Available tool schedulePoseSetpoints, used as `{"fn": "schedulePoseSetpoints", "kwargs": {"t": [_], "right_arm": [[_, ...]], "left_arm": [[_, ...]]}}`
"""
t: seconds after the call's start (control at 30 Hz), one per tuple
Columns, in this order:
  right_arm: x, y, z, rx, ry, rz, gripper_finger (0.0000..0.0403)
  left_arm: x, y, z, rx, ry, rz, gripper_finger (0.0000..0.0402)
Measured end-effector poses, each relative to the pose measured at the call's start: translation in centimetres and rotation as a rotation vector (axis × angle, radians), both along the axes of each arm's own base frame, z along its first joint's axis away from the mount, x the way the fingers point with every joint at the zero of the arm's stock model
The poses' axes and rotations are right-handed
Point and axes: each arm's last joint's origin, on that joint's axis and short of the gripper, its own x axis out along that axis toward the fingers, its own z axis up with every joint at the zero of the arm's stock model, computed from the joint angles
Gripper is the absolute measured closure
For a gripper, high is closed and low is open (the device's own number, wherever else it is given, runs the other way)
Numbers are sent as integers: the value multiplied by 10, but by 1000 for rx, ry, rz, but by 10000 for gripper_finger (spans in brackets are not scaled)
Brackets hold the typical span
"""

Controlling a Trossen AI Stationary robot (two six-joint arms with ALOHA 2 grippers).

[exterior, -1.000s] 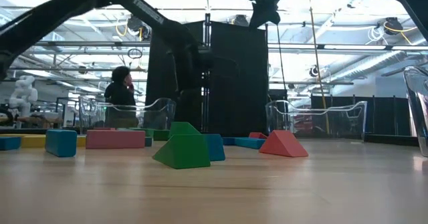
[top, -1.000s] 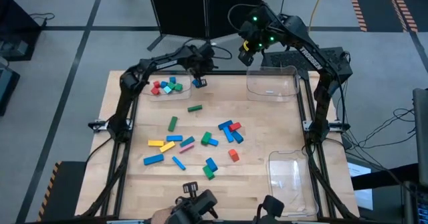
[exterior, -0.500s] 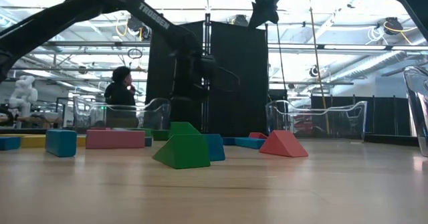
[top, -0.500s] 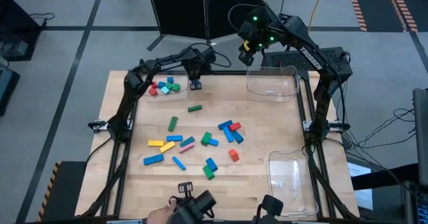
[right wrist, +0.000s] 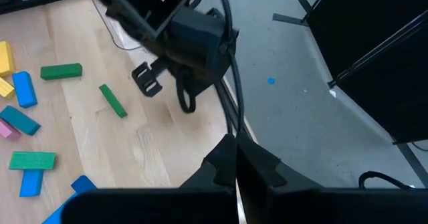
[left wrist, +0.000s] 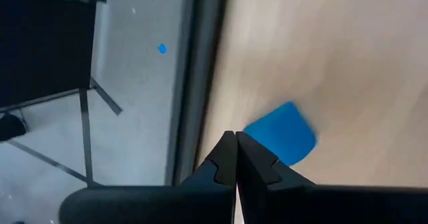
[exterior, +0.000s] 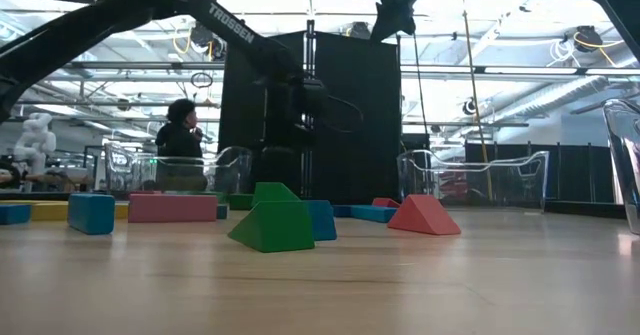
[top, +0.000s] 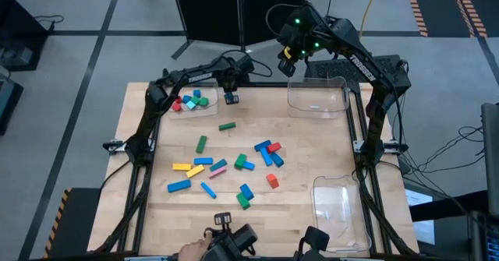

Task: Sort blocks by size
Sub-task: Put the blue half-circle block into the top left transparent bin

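Loose blocks lie across the table's middle: a green bar [top: 227, 125], a blue and red cluster [top: 267, 152], yellow bars [top: 187, 167], and a green wedge [exterior: 272, 225]. Several more blocks rest inside the clear tray [top: 195, 101] at the far left. One small blue block [left wrist: 284, 134] lies flat on the wood by the far edge. My left gripper [left wrist: 235, 138] is shut and points steeply down, with its tips right beside that block [top: 231, 98]. High above the far edge, my right gripper [right wrist: 235, 142] hangs shut and holds nothing. My left gripper comes from above with shut fingers, and their tips stand at the near corner of the blue block [left wrist: 257, 132]. The block lies flat on the table. I cannot tell whether the tips touch it.
An empty clear tray [top: 317, 97] stands at the far right and another [top: 339, 210] at the near right. The table's far edge and the floor run just beyond the blue block. A person's hand [top: 191, 249] is at the near edge, and a person [exterior: 182, 130] stands in the room behind.
My left gripper has tipped further downward and sunk a little over the blue block at the far edge, staying shut. The right arm has kept still.
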Motion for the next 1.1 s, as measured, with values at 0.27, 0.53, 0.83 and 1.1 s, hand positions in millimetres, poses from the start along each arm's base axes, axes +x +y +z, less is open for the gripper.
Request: {"fn": "schedulePoseSetpoints", "kwargs": {"t": [0.27,0.53,0.83,1.1], "right_arm": [[1,-1,1,-8,-12,1,403],[1,-1,1,-10,-10,4,403],[1,-1,1,-12,-9,7,403],[1,-1,1,1,-16,-9,403]], "left_arm": [[3,1,-21,22,86,-1,402],[3,3,-44,24,162,12,402],[8,-32,-33,-235,169,-33,402],[34,-82,-19,-292,124,-123,402]]}}
